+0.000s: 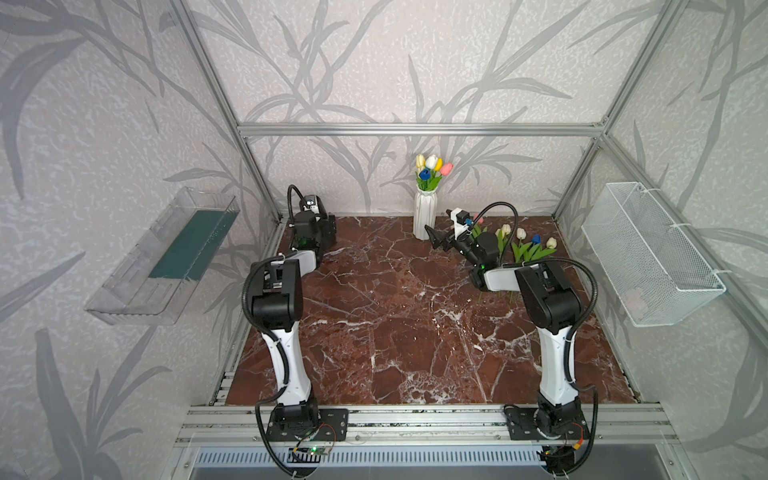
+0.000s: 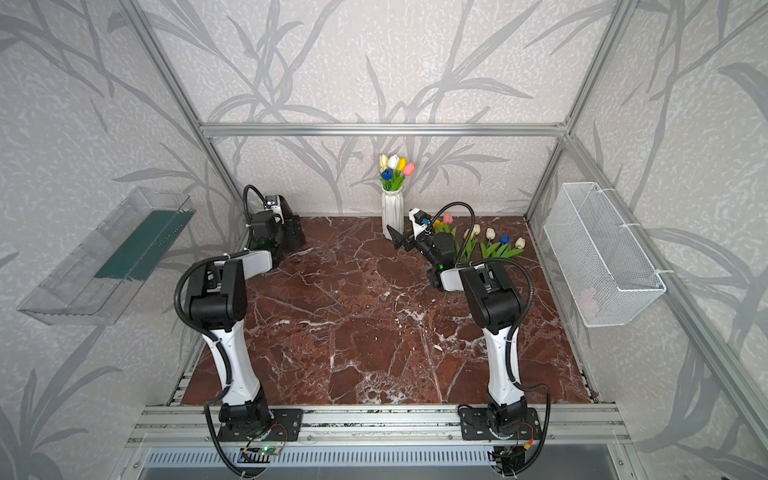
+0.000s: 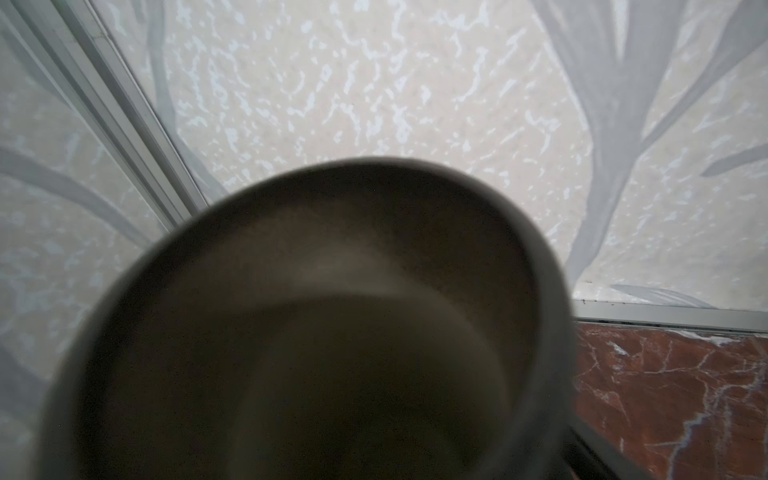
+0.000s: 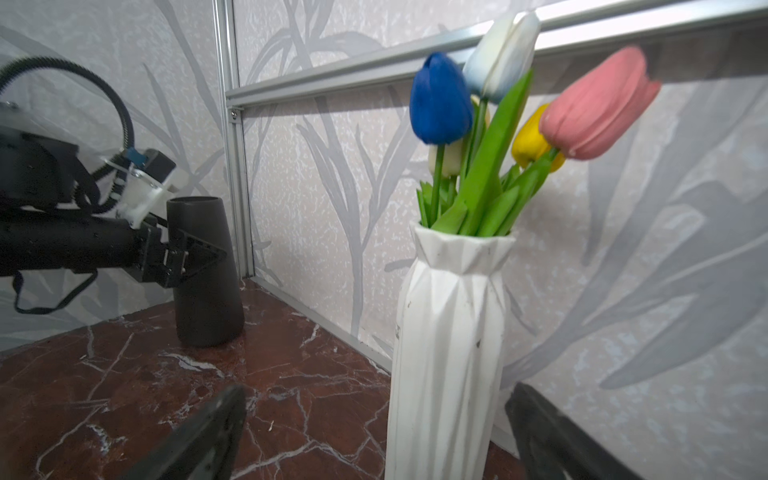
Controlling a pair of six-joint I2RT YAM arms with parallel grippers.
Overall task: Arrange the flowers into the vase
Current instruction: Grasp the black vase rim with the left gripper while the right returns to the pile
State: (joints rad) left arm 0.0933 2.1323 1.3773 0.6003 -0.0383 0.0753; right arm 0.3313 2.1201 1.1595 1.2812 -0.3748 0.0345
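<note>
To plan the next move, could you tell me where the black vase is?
In both top views the black vase stands at the table's back-left corner, left of the white vase.

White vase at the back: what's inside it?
The white vase holds a blue tulip, white tulip, pink tulip, yellow tulip and cream tulip, with green leaves. Its wall hides their lower stems and its bottom.

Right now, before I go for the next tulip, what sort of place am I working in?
Probably a robot test cell dressed as a room, not a home: an aluminium frame holds wallpapered panels around a marble-look tabletop, and the left arm and right arm are bolted to a front rail.
</note>
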